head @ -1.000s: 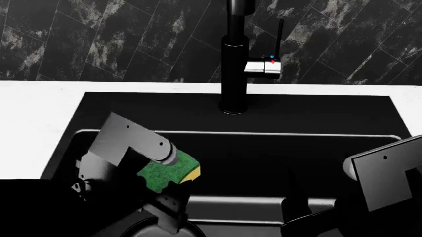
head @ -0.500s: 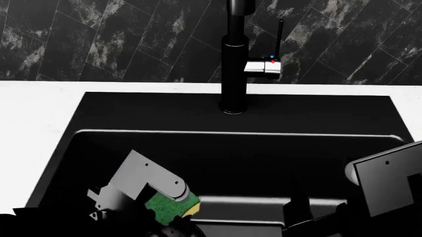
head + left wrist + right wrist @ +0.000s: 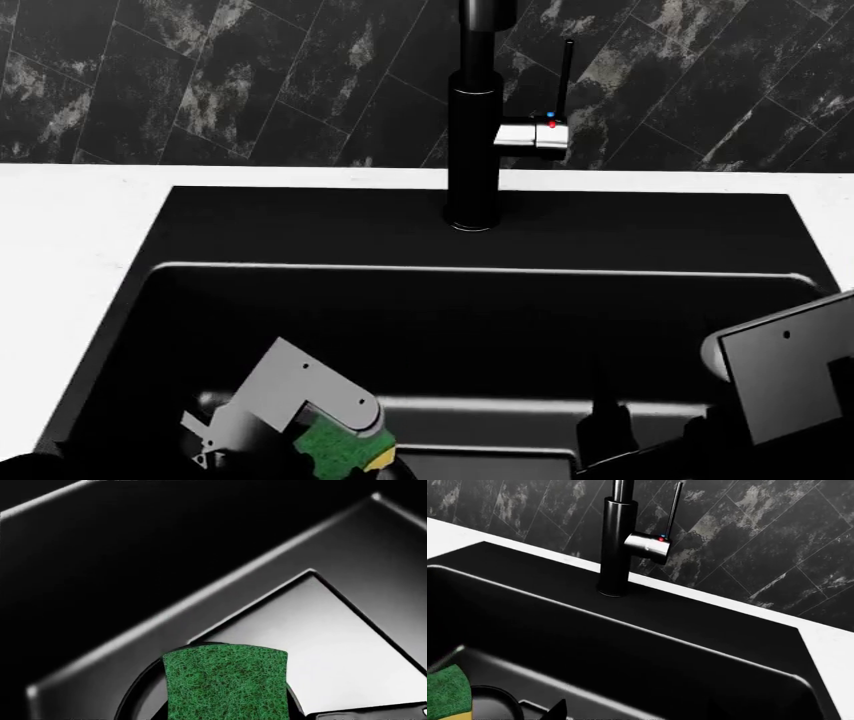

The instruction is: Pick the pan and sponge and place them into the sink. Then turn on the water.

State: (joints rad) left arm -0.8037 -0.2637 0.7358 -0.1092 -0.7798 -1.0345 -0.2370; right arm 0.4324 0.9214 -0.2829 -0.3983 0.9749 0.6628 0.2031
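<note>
My left gripper (image 3: 344, 452) is shut on the green sponge (image 3: 334, 447) and holds it low inside the black sink (image 3: 467, 330), near its front left. In the left wrist view the sponge (image 3: 225, 685) hangs just over the round black rim of the pan (image 3: 137, 700), beside the flat drain plate (image 3: 327, 645). In the right wrist view the sponge (image 3: 447, 692) is held just above the pan (image 3: 494, 702) on the sink floor. My right gripper (image 3: 607, 430) is over the sink's front right with nothing in it. One dark fingertip (image 3: 557, 710) shows well off centre.
The black faucet (image 3: 474, 120) stands behind the sink's middle, with a thin upright lever handle (image 3: 565, 75) on its right. It also shows in the right wrist view (image 3: 617, 540). White counter (image 3: 67, 230) surrounds the sink, and a dark tiled wall rises behind.
My left gripper has gone down and toward the sink's front with the sponge, deeper into the basin. The right arm has hardly moved.
</note>
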